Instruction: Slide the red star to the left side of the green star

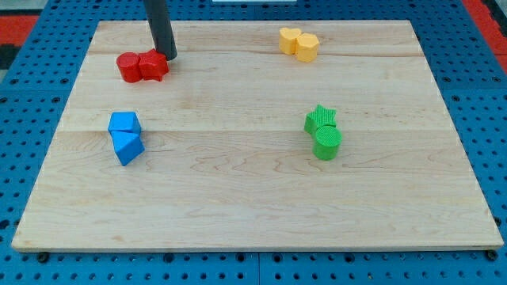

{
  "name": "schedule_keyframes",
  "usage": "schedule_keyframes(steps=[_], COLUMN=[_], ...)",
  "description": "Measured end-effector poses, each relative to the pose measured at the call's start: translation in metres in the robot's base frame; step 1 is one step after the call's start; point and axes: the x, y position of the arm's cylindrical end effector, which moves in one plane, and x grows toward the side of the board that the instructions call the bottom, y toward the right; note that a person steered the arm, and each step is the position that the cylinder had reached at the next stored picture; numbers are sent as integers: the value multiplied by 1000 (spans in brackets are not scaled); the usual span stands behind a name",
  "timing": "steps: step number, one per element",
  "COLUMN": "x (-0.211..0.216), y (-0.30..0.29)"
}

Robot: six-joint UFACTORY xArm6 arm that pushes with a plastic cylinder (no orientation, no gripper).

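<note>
Approach step: my tip (169, 57), with no hand fitted, touched the red star (154, 66); next, push rightward and down toward the green star (321, 119).

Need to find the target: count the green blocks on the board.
2: green star right of the board's centre, green cylinder touching it just below. None look hidden.

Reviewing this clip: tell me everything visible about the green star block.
The green star is a small, matte green block with a pointed star outline and fine ridged sides. It lies flat on the wooden board, right of centre. Its lower edge touches, or nearly touches, the green cylinder just below it in the view. Nothing else is near it. My tip is far off at the view's upper left, against the red blocks.
</note>
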Motion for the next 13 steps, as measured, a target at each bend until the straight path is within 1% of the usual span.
schedule_keyframes(steps=[1, 2, 3, 4, 5, 7, 8, 9, 10, 11, 12, 13], x=[-4, -46, -44, -8, 3, 22, 20, 11, 16, 32, 37, 50], y=[0, -12, -61, -76, -43, 41, 30, -11, -35, -21, 28, 70])
